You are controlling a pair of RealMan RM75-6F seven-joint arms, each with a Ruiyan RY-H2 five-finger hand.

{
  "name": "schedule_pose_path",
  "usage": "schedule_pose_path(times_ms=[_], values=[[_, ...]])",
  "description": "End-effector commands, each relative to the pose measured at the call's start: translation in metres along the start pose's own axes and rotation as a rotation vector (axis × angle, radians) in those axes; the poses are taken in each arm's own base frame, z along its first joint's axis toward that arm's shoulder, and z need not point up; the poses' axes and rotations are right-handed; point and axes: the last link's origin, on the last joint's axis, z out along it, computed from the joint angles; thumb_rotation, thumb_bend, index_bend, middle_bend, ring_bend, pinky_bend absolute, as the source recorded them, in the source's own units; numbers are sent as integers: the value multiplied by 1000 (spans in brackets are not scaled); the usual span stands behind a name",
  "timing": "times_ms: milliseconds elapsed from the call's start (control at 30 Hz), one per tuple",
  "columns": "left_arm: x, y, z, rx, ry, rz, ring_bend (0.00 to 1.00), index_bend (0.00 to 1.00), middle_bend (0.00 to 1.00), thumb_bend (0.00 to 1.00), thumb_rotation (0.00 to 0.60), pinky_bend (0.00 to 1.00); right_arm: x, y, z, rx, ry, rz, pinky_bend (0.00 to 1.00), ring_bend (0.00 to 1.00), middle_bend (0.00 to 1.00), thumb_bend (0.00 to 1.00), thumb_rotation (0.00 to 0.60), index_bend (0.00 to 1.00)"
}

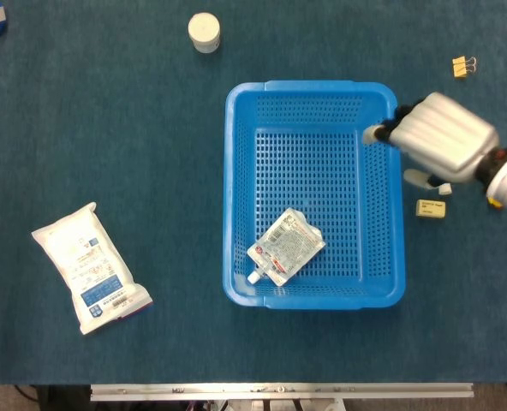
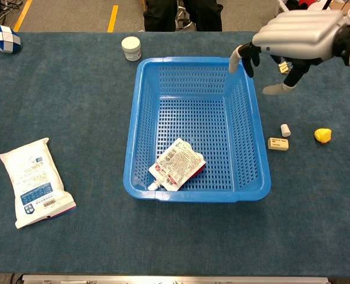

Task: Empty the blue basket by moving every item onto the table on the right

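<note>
The blue basket [image 1: 245, 184] [image 2: 139, 118] stands mid-table. Inside it, near the front, lies a white spouted pouch [image 1: 285, 247] [image 2: 177, 164] with red print. My right hand [image 1: 438, 137] [image 2: 293, 41] hovers above the basket's far right rim with its fingers apart and nothing in them. On the cloth to the right of the basket lie a small beige block [image 1: 432, 207] [image 2: 278, 144], a small white cap [image 2: 285, 129] and a yellow piece [image 2: 323, 135]. My left hand is in neither view.
A white snack bag [image 1: 89, 267] [image 2: 35, 181] lies at the left. A white jar [image 1: 204, 32] [image 2: 130, 48] stands behind the basket. A binder clip [image 1: 464, 65] sits far right, a blue-white puzzle ball [image 2: 4, 39] far left.
</note>
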Motion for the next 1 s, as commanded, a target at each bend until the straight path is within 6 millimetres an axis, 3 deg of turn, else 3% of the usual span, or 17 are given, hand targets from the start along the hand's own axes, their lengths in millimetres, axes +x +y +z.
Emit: schedule_pose_path(times_ms=[33,300,667,1000], values=[[1,0,-1,2,2,0,250,390,271,299,600,116,-9,-22,23,61,-14,4,524,375,459,194,600,290],[8,-5,-8,30,18,13,250,390,271,298,600,115,-34,-64,57,133,-71,-60,496,320,410,1,600,272],[10,-7,-10,32,31,10,250,390,271,299,600,115,-51,-114,81,160,-94,-130,402,230,307,0,600,113],[9,-12,-10,40,30,6,250,390,271,299,600,115,-64,-142,84,148,-133,-167,399,226,302,0,600,107]])
